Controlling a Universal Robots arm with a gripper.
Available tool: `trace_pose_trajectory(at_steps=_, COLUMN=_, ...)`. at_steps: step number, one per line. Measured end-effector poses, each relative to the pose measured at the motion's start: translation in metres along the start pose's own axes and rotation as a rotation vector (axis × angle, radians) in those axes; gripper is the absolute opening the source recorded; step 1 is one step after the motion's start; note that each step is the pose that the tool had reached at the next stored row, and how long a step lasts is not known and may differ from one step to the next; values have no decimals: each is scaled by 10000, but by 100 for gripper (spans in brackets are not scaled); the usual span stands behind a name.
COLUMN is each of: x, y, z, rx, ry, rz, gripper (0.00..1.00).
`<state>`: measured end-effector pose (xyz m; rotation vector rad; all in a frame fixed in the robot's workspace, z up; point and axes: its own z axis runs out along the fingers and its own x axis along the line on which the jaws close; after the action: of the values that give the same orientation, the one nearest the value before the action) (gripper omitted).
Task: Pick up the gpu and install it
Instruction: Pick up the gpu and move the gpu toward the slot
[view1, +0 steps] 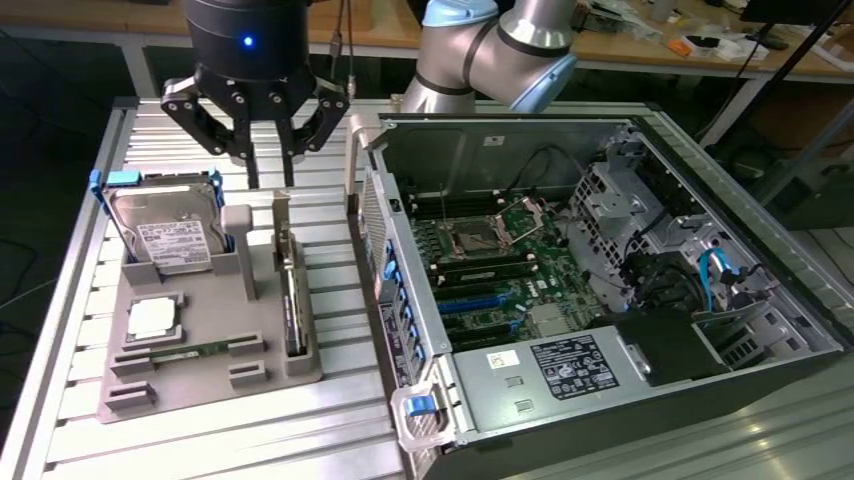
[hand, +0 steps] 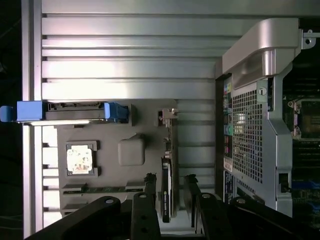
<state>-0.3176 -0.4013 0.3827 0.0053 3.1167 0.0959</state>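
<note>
A workshop corner with a ribbed metal table (view1: 200, 440).
Behind it stands a long wooden bench (view1: 641, 45) with small clutter; the floor (view1: 40, 200) beside is dark, and soft light shines on the table's slats.

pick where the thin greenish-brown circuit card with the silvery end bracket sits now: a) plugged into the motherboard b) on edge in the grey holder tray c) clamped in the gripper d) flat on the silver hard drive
b: the circuit card stands on edge in a slot of the grey holder tray, with the open gripper above it.
</note>
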Motion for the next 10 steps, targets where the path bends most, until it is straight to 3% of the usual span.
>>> trace_pose_trajectory(at_steps=10, x=3, y=-15, z=159, rx=0, ry=0, rz=-1, gripper=36)
